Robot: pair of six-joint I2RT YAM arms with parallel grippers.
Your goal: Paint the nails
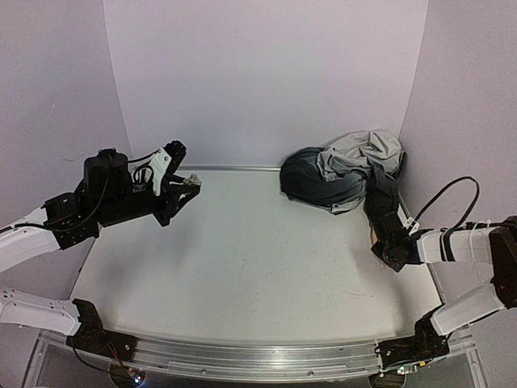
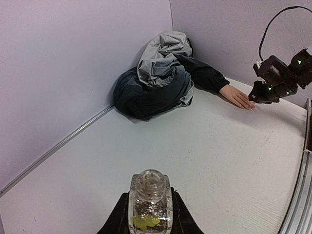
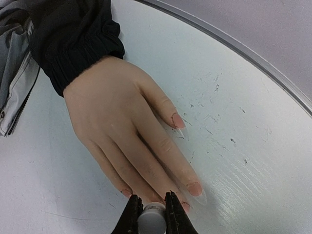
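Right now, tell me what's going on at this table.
The left gripper holds a small clear bottle, cap off, raised over the left side of the table. The right gripper pinches a white cap at the fingertips of the mannequin hand, which lies flat near the right edge. Its dark sleeve runs back to a bunched jacket in the corner. The cap sits by the nails; whether any polish is on them I cannot tell.
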